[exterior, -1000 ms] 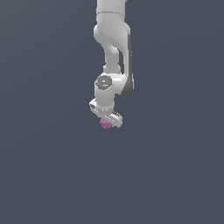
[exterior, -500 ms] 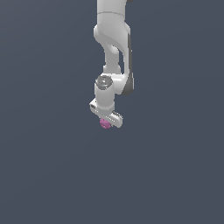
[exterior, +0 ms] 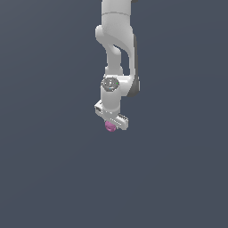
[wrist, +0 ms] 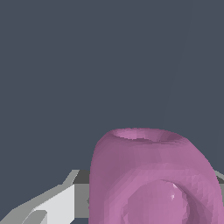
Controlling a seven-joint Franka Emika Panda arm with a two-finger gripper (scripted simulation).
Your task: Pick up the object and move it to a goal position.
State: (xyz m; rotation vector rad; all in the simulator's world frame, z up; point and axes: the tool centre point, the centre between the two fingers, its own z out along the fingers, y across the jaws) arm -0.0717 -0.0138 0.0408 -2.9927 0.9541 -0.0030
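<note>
I see the gripper (exterior: pixel 111 126) at the exterior frame's center, clamped on the pink object (exterior: pixel 110 127), mostly hidden beneath it. The wrist view crops the object (wrist: pixel 153 175); 2 fingers show.

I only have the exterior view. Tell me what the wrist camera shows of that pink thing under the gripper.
Observer: The pink lumpy ball fills the lower part of the wrist view, right up against the camera, so it sits at the gripper.
Operator: Describe its shape; here it is just a dot.
Observer: It is rounded, with a shallow hollow on one end and a round hollow on the near side.
Operator: Tell me whether the fingers are clamping it.
Observer: Grey and white fingers show on both sides of the ball; contact itself is hidden, so I cannot tell.
</note>
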